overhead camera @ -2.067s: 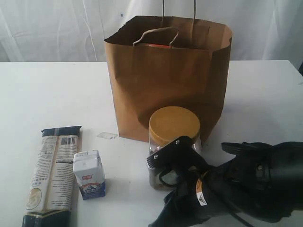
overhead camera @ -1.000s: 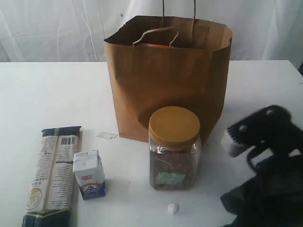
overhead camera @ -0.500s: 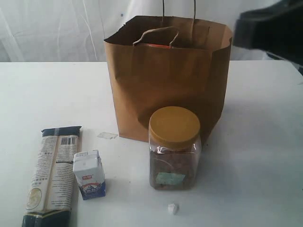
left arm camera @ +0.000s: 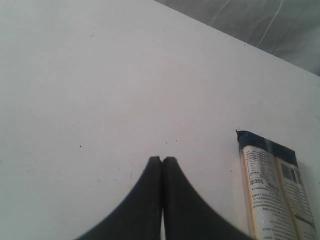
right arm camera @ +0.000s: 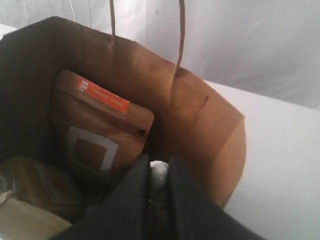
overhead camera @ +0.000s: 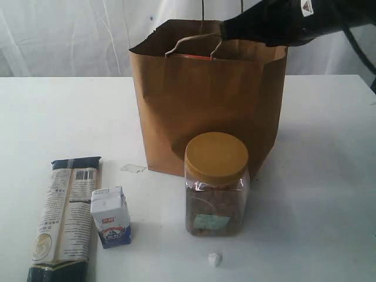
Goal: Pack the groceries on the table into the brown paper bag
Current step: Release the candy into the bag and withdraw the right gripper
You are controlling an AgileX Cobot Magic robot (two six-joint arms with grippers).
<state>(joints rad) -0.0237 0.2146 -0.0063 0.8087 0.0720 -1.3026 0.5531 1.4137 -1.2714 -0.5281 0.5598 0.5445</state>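
right gripper point(right arm camera: 158, 161) is pinching a small white wrapped piece point(right arm camera: 159, 174) right over the open brown paper bag point(overhead camera: 205, 106), so I'd say it just needs dropping straight down

Exterior faces the bag point(overhead camera: 205, 106) across the surface point(overhead camera: 59, 117); right wrist peers into it closely; left wrist skims surface and packet point(left arm camera: 272, 195).

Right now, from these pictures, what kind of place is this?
Likely a robot test bench rather than a shop: a plain white table, a white curtain behind it, and a black robot arm over a brown paper bag.
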